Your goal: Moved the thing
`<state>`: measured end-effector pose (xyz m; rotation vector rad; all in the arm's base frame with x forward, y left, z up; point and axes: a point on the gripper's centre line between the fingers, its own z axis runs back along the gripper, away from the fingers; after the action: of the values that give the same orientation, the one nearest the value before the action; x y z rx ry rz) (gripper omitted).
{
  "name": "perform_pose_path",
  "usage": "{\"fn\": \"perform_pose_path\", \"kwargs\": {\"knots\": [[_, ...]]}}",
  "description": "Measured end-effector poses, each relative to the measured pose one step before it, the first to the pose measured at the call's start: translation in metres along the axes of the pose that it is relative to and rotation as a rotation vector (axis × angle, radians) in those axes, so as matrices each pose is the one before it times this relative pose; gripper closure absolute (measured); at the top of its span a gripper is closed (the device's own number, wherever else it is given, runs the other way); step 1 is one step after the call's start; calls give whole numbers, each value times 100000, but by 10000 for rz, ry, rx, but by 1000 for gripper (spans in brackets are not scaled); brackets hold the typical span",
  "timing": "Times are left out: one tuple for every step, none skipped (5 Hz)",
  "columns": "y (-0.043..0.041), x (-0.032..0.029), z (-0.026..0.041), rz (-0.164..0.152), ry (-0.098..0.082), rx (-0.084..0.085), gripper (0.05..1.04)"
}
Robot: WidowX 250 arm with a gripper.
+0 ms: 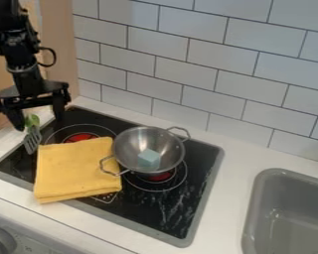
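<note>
I've got the hand [39,116] at the back-left corner of the stovetop [155,213], pointing down, w/ its fingers spread well apart, i.e. released. Taking the slotted spatula [32,140] as the task's item: it's by the stovetop's L edge, toward the back corner, green handle end up btwn my fingers, gray slotted end angled down toward the cooktop; can't tell if either finger touches it. Folded yellow cloth [75,168] lies on the L part of the stovetop, partly over the back-left burner [80,137] and across the front rim near the L corner. Metal pan [131,144] w/ 2 loop handles sits R of the cloth, over part of the other burner [162,177], one handle toward the back edge, the other over the cloth's R edge. Pale blue block [149,158] is inside the pan, at the bottom. Stovetop's set in the white surface [241,149]; gray sink [255,198] is at the R end of that surface, tiled wall [188,59] along its back edge, knob [1,241] below its front edge, far L.
</note>
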<state>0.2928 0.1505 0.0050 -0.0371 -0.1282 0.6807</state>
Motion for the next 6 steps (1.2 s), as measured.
{"fn": "perform_pose_path", "kwargs": {"knots": [[82,-104,-649,30,103,35,367],[133,242,125,26,-132,61,657],[-44,2,-72,-148,19,-26,734],[-186,-97,98,-90,58,-115,735],[-137,-245,509,-28,134,-284,735],[-853,902,2680,65,-730,-471,735]]}}
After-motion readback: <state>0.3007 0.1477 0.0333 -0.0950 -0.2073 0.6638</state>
